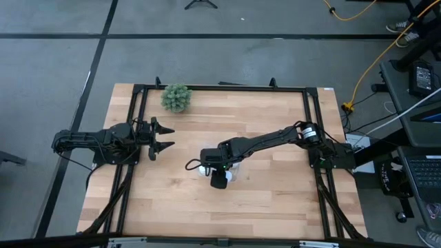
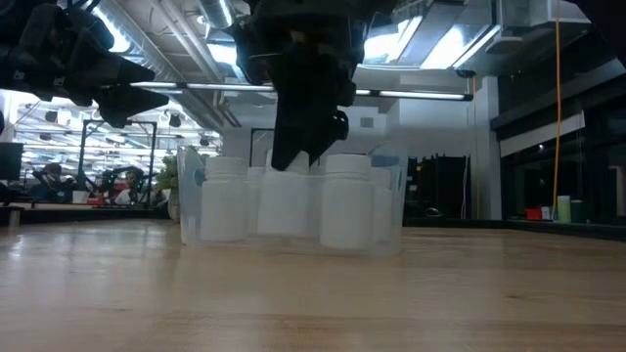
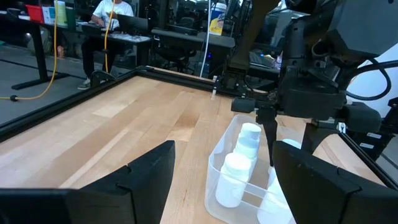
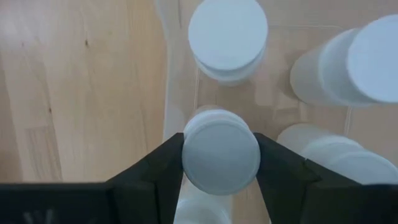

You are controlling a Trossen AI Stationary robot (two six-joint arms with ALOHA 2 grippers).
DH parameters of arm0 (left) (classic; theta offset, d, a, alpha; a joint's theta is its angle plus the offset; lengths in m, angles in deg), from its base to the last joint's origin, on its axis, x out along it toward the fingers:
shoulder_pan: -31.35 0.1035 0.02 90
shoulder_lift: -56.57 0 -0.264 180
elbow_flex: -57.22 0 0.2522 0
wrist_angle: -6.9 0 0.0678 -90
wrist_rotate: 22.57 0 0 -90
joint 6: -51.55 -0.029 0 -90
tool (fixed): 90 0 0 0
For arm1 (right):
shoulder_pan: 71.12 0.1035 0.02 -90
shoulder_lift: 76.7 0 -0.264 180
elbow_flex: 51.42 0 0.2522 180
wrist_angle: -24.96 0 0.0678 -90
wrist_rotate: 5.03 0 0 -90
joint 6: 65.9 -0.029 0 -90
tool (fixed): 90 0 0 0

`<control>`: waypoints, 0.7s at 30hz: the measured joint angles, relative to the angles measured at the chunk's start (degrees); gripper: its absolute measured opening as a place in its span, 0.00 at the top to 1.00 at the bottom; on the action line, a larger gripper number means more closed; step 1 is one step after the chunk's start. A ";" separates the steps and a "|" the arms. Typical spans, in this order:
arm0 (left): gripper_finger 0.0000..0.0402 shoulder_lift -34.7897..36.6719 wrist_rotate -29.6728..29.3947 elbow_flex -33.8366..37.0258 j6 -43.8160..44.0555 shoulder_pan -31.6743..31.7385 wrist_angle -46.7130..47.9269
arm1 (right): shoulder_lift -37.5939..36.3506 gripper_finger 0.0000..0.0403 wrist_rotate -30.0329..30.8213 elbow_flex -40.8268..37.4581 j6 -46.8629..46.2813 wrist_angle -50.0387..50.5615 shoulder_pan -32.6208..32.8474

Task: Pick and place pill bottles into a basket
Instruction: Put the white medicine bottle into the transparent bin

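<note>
The right end effector (image 4: 221, 163) was clamped on a white round-capped pill bottle (image 4: 220, 155) inside the clear low-walled basket (image 3: 214, 165) mid-tabletop (image 1: 275, 186), beside other pill bottles (image 4: 228, 34). The left end effector (image 1: 164, 137) hung spread apart, well left.

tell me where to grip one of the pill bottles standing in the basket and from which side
By the round cap, from straight above. The pill bottles stand upright and close together inside the basket, whose walls block a sideways approach. The right gripper already holds one this way, a finger on each side of its cap.
</note>
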 joint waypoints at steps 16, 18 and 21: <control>0.35 0.00 0.00 0.00 0.00 0.00 0.00 | 0.00 0.41 -3.02 0.03 -1.29 -1.30 0.01; 0.35 0.01 0.00 0.00 0.00 0.02 0.01 | 0.00 0.40 -3.02 0.46 -1.37 -1.09 0.27; 0.35 0.00 0.00 0.00 0.00 0.00 0.00 | 0.00 0.39 -3.01 1.27 -1.33 -1.32 0.46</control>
